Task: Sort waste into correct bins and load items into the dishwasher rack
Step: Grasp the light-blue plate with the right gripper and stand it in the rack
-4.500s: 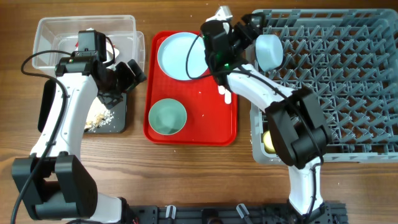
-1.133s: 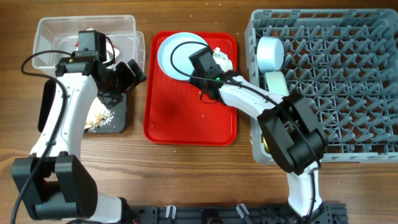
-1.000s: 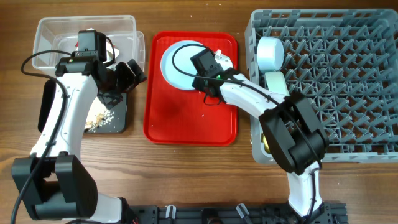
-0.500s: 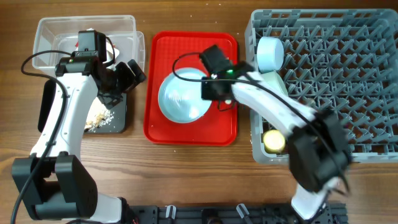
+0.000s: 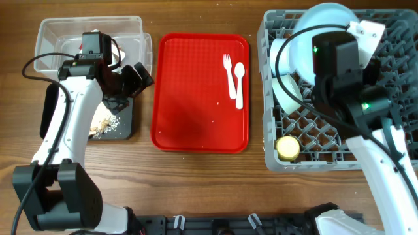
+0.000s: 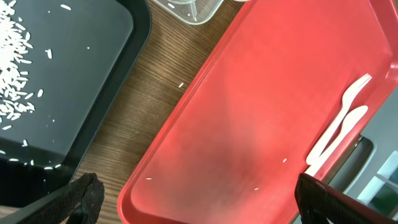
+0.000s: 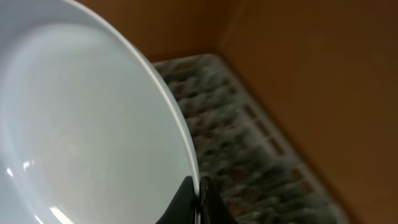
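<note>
Right gripper [image 7: 196, 198] pinches the rim of the plate [image 7: 81, 124], seen only from its wrist; overhead places that plate over the dishwasher rack [image 5: 392, 85]. Left gripper [image 6: 199, 199] hangs spread wide.

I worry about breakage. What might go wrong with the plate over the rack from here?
1. The right claw pinches the plate only at its rim, so it may slip or swing on the way down.
2. The bowls stand at the left side of the rack, close to the plate, so it might knock them.
3. The pegs are dense, so a tilted plate could land on top of them instead of between them.
</note>
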`<state>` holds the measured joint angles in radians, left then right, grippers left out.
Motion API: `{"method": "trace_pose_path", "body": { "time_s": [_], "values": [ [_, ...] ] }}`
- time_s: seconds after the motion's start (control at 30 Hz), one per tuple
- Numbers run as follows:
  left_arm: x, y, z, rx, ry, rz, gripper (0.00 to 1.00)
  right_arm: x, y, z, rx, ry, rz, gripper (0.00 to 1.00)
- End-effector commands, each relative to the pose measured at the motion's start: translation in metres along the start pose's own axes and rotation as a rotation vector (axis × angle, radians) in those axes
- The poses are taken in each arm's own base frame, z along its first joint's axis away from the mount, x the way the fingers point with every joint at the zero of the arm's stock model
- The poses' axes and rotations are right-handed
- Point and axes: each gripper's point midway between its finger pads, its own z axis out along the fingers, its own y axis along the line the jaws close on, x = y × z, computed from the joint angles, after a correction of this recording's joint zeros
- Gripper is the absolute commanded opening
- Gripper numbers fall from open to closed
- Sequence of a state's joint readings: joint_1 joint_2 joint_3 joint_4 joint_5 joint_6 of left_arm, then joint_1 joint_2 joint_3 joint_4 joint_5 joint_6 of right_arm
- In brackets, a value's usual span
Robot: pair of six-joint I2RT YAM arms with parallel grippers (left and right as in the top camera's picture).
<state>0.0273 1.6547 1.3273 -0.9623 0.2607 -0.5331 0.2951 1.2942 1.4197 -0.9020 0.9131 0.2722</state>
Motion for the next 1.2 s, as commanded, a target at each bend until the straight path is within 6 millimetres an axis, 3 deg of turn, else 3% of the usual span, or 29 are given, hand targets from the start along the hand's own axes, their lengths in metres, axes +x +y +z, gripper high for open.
{"method": "trace_pose_path", "body": {
  "time_s": [0.0,0.17,0.3,0.5,0.53,0.63,0.7,0.77,0.83,0.9,1.0,1.07,1.1,1.13,1.17],
  "values": [
    [-0.003,-0.004,-0.006,0.018,-0.015,0.003,1.0,-0.016,-0.014,0.014,0.206,-0.036,-0.259,0.04],
    [-0.003,-0.004,-0.006,0.018,-0.015,0.003,1.0,-0.021,0.027,0.059,0.253,-0.016,-0.488,0.04],
    [-0.003,-0.004,-0.006,0.018,-0.015,0.003,1.0,0.006,0.045,0.105,0.227,0.075,-0.557,0.04],
    [-0.003,-0.004,-0.006,0.018,-0.015,0.003,1.0,0.046,0.087,0.13,0.046,0.149,-0.632,0.05],
    [-0.003,-0.004,-0.006,0.018,-0.015,0.003,1.0,0.053,0.098,0.131,-0.026,0.159,-0.636,0.09],
    [-0.003,-0.004,-0.006,0.018,-0.015,0.003,1.0,0.062,0.116,0.134,-0.178,0.179,-0.55,0.59],
    [-0.003,-0.004,-0.006,0.018,-0.015,0.003,1.0,0.07,0.119,0.135,-0.265,0.217,-0.477,0.74],
    [-0.003,-0.004,-0.006,0.018,-0.015,0.003,1.0,0.067,0.118,0.123,-0.362,0.25,-0.426,0.79],
    [-0.003,-0.004,-0.006,0.018,-0.015,0.003,1.0,0.051,0.111,0.098,-0.447,0.252,-0.376,0.84],
    [-0.003,-0.004,-0.006,0.018,-0.015,0.003,1.0,0.026,0.105,0.057,-0.571,0.219,-0.273,1.0],
    [-0.003,-0.004,-0.006,0.018,-0.015,0.003,1.0,0.002,0.112,0.0,-0.817,0.136,-0.176,1.0],
    [-0.003,-0.004,-0.006,0.018,-0.015,0.003,1.0,-0.003,0.135,-0.043,-1.084,0.175,-0.051,1.0],
    [-0.003,-0.004,-0.006,0.018,-0.015,0.003,1.0,-0.007,0.149,-0.059,-1.214,0.186,-0.013,0.92],
    [-0.003,-0.004,-0.006,0.018,-0.015,0.003,1.0,-0.009,0.165,-0.07,-1.311,0.197,0.018,0.72],
    [-0.003,-0.004,-0.006,0.018,-0.015,0.003,1.0,-0.007,0.183,-0.066,-1.292,0.237,0.057,0.66]
  ]
}}
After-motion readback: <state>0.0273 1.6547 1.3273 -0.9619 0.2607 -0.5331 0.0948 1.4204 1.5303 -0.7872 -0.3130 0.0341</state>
